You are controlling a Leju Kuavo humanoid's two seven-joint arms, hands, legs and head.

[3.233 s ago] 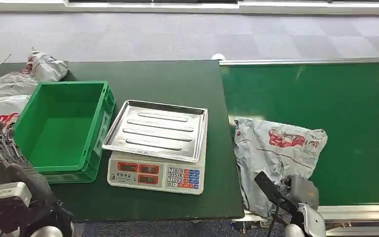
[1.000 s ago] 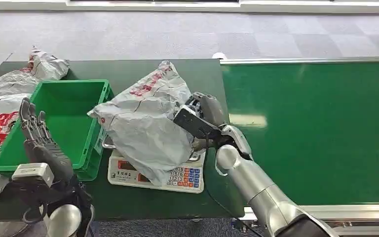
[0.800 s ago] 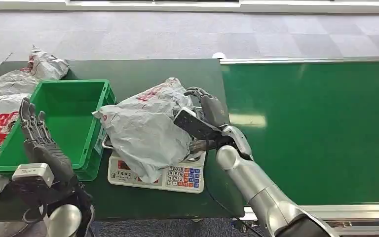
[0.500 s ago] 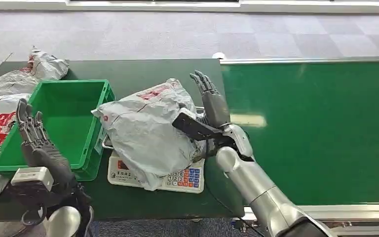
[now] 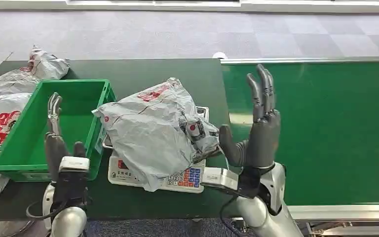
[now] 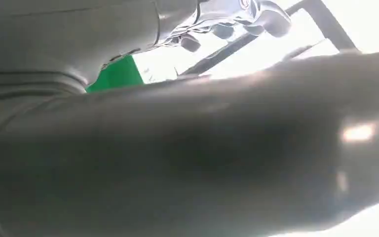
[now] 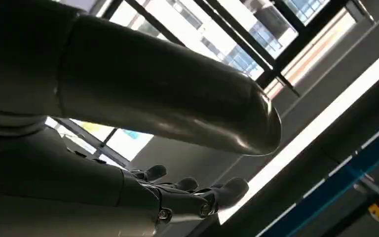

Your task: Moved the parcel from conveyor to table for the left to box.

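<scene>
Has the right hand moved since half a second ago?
Yes. The right hand has let go and pulled back from the parcel on the scale, toward the conveyor.

Parcel point(image 5: 153, 131) at frame centre, lying on scale point(image 5: 177, 178). Crate point(image 5: 54, 128) left of it on table point(image 5: 143, 71). More bags point(image 5: 24, 79) at upper left. Conveyor point(image 5: 335, 123) fills right half. Left hand point(image 5: 56, 143) lower left, before crate; right hand point(image 5: 256, 133) right of parcel, apart from it.
</scene>
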